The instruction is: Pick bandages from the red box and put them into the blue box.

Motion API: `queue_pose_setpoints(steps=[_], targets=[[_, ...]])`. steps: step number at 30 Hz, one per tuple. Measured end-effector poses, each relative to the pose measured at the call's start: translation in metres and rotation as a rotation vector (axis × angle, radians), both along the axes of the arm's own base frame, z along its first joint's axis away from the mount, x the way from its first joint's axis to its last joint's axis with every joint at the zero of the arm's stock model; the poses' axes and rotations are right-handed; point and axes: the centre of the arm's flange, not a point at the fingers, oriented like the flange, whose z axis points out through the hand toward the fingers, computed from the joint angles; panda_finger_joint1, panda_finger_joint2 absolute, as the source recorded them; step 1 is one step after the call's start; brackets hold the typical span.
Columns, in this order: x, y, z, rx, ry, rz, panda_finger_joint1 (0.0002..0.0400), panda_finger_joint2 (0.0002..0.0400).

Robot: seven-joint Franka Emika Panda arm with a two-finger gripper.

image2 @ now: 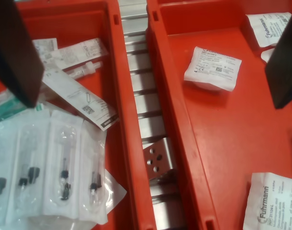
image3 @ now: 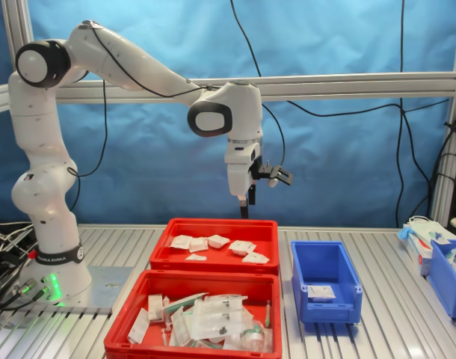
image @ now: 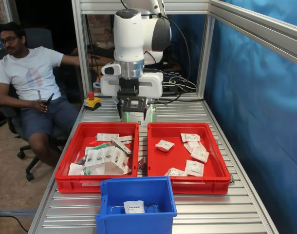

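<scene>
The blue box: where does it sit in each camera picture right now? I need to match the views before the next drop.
First exterior view: the blue box sits at bottom centre, in front of both red trays, one white packet inside.
Second exterior view: it stands at the second exterior view's right of the trays, same packet inside.
Wrist view: not in the picture.
Shared landmark: the red box holding scattered bandages.
</scene>
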Motion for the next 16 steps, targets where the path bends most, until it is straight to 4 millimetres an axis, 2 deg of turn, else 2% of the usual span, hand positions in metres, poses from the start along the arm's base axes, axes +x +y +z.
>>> queue_pose_setpoints(steps=[16], targets=[[0.0001,0.008,-0.0002,0.0,0.002,0.015,0.04,0.04]])
